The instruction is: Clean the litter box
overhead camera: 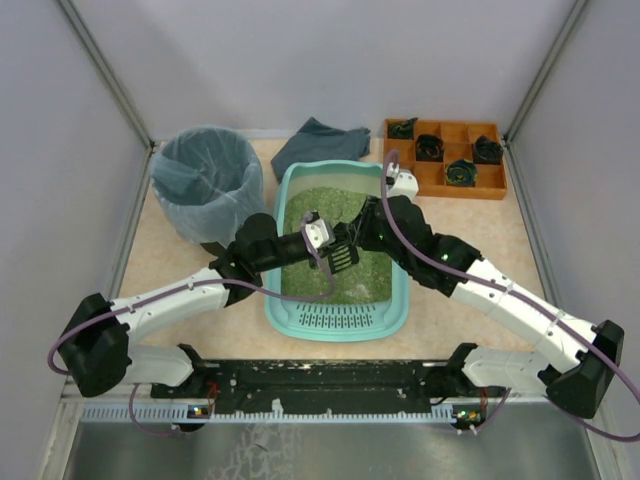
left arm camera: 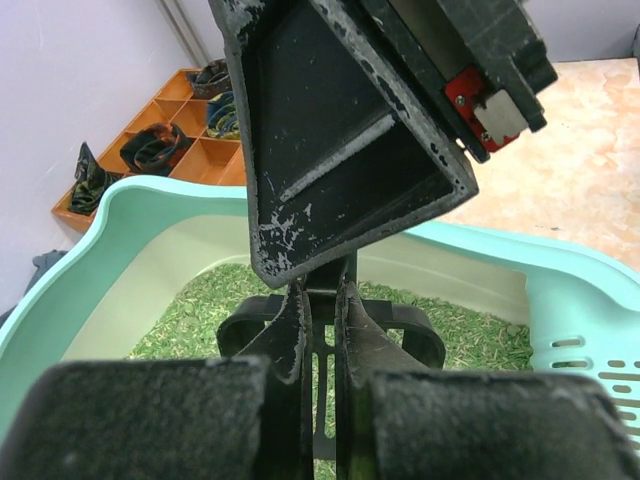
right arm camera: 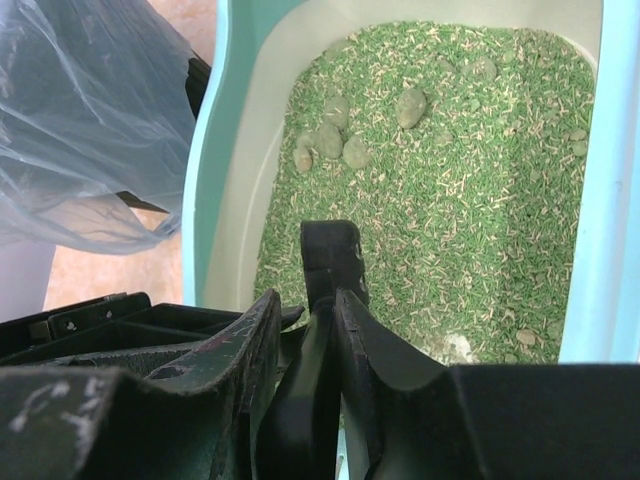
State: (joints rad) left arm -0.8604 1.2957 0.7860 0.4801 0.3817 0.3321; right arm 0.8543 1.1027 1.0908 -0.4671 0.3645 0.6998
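Observation:
The turquoise litter box [overhead camera: 340, 322] lies in the middle of the table with its slotted grille toward me. It holds green litter [right arm camera: 470, 170] with pale clumps [right arm camera: 330, 140] near its far left side. A black slotted scoop [overhead camera: 341, 256] hangs over the litter. My left gripper [overhead camera: 320, 236] is shut on the scoop [left arm camera: 412, 325] from the left. My right gripper [overhead camera: 362, 236] is partly open at the scoop's handle [right arm camera: 330, 255] from the right. In the left wrist view the right gripper's fingers [left arm camera: 340, 180] fill the upper middle, just above my left gripper [left arm camera: 320, 300]. In its own view the right gripper [right arm camera: 320, 300] sits over the litter.
A round bin lined with a bluish bag [overhead camera: 205, 180] stands left of the box and shows in the right wrist view [right arm camera: 90, 120]. A grey cloth [overhead camera: 320, 145] lies behind the box. An orange compartment tray [overhead camera: 445, 160] with dark items sits at the back right. Walls close in both sides.

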